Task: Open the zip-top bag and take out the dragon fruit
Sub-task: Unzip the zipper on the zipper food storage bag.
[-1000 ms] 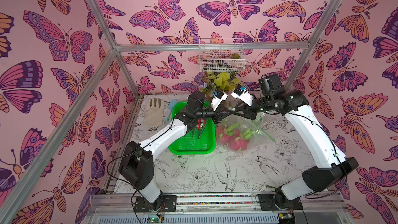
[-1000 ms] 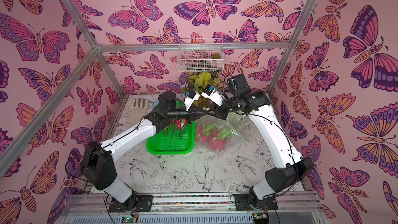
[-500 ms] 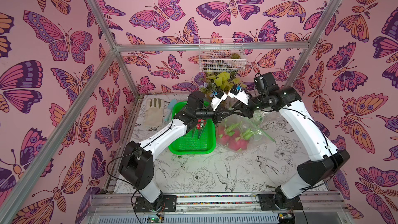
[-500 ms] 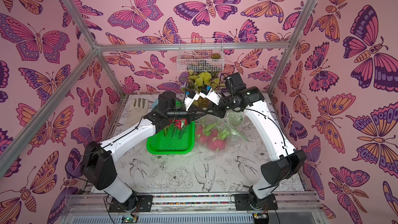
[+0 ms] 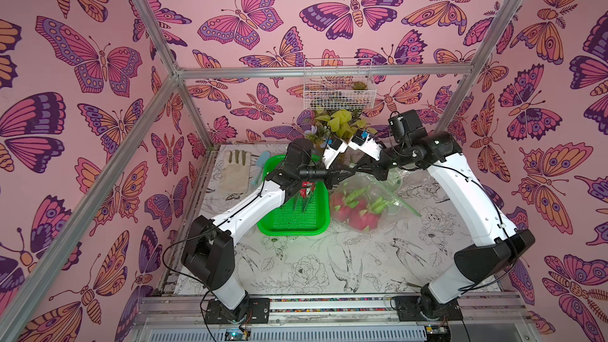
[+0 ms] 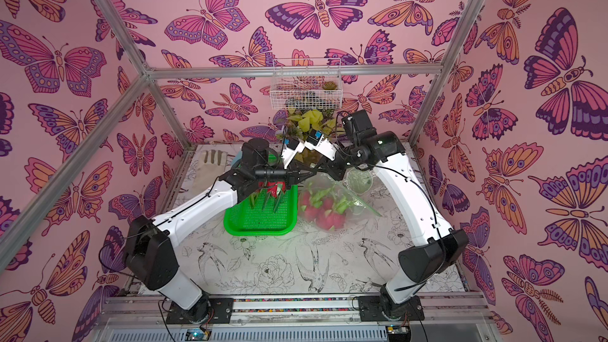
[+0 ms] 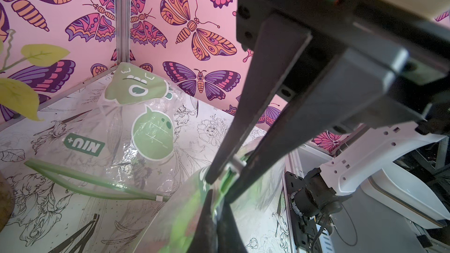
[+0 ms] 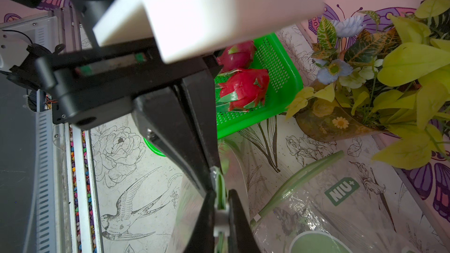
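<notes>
Drawn in a little since a second ago: right arm, elbow nearer the middle, jaws narrowed. Left arm and bag where they were.

In both top views, left end effector (image 5: 345, 174) and right end effector (image 5: 357, 169) tip to tip above the table (image 5: 296, 268), both at the top edge of the clear zip-top bag (image 5: 378, 218). Directly beneath them, inside the bag, pink dragon fruit (image 5: 360, 218) with green scales. Under the left end effector's wrist, a red dragon fruit (image 6: 271, 189) in the green tray (image 6: 260, 222), just beside the bag.

Left wrist view: left end effector (image 7: 224, 183) clamped fully shut on the bag's green zip strip, white slider (image 7: 233, 164) right at its fingertips. Opposite it, fingers (image 7: 207, 225) of the right end effector, pinching the same edge. Beyond the fingertips, flat on the table, a second clear bag (image 7: 117, 156) printed NIU+.

Right wrist view: right end effector (image 8: 214, 181) nearly closed, nipping the green zip strip. White slider (image 8: 221, 217) held between its fingers. Past the right end effector, two dragon fruit side by side in the green tray (image 8: 280, 76), one red (image 8: 243, 88), one magenta (image 8: 237, 54). Potted plant (image 8: 336, 122) beside the tray. Cannot tell whether the zip is parted yet.
</notes>
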